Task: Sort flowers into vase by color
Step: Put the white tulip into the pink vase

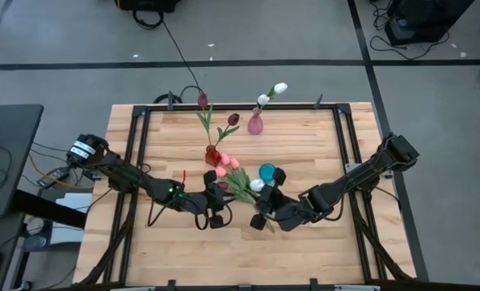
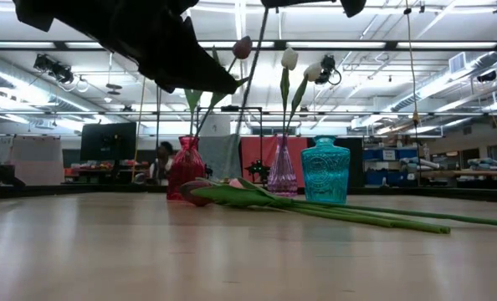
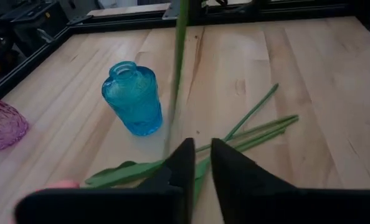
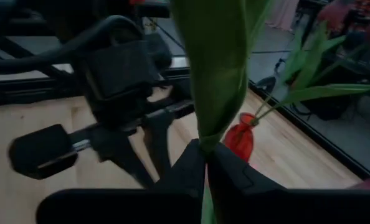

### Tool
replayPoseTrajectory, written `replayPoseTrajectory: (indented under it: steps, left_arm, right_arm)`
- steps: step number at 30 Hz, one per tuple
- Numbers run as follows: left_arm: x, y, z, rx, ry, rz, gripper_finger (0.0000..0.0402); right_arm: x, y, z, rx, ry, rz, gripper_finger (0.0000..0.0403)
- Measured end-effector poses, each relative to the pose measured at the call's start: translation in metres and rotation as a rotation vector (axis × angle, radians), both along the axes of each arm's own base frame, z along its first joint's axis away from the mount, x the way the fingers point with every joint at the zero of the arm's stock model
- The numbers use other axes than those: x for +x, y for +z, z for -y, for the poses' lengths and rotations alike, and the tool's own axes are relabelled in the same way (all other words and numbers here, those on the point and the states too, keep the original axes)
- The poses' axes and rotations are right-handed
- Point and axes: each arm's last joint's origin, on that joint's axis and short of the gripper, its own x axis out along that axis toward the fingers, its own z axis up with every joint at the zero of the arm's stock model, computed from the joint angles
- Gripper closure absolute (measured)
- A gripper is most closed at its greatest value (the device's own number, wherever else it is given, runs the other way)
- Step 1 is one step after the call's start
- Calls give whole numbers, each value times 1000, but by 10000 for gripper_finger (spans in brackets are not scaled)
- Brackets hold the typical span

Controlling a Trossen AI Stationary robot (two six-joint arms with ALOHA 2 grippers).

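The right gripper pinches one upright tulip stem (image 3: pixel 177 68).

Even overhead light on the bench (image 1: pixel 305 234), soft shadows. Low view backlit by ceiling strip lights (image 2: pixel 257 43), arm silhouetted, bench foreground blurred. Right wrist view dim, near leaf (image 4: pixel 213 68) out of focus; left wrist view bright, slightly soft.

The high camera looks straight down on the whole table (image 1: pixel 305 242); the low one sits at its near edge, facing level across to the far edge. Wrist cameras sit close; all but the right wrist one share the blue vase (image 3: pixel 132 99) mid-table.
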Motion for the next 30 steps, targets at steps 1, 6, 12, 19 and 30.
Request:
replayPoseTrajectory:
  steps: [1,6,12,19,30]
  left_arm:
    - [0,0,0,-3,1,1,327]
    - [0,3,4,-22,13,45,261]
    - [-11,-4,6,53,27,158,237]
    - [-30,-8,-3,110,-5,204,241]
    - [-50,6,-16,164,95,228,241]
  right_arm:
    - [-2,2,1,3,1,-6,384]
    - [-5,2,7,-18,-6,-54,395]
    - [-10,3,37,-100,-121,-155,393]
    - [-27,44,79,-126,-128,-146,393]
    - [-76,48,162,-169,-180,83,394]
